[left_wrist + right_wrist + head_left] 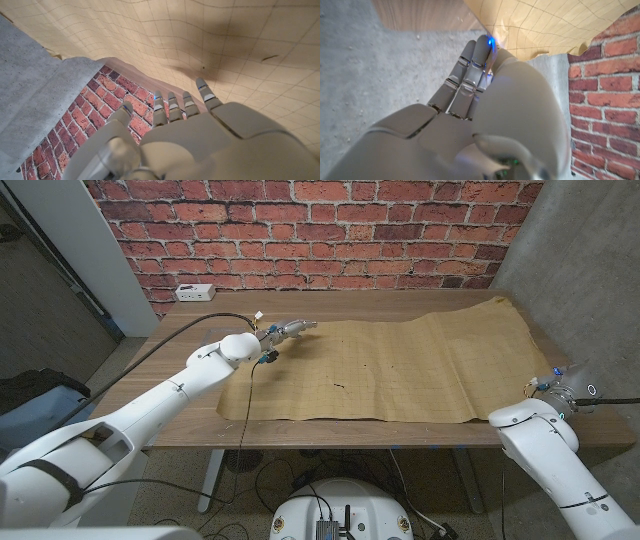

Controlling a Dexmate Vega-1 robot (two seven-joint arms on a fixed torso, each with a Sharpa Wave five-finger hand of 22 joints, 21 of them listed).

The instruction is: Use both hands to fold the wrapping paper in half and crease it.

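A sheet of brown wrapping paper (400, 365) with a faint grid lies spread out on the wooden table (190, 385). Its right end is slightly rumpled. My left hand (287, 330) hovers at the paper's far left corner with its fingers stretched out toward the right and nothing in them. The left wrist view shows the fingers (182, 102) straight above the paper (210, 35). My right hand (558, 387) is at the table's right edge, beside the paper's near right corner. In the right wrist view its fingers (470, 70) are closed on the paper's edge (530, 30).
A small white box lies at the table's far left corner. A brick wall (320, 230) runs behind the table and a grey concrete wall (590, 270) stands close on the right. Bare wood shows left of the paper.
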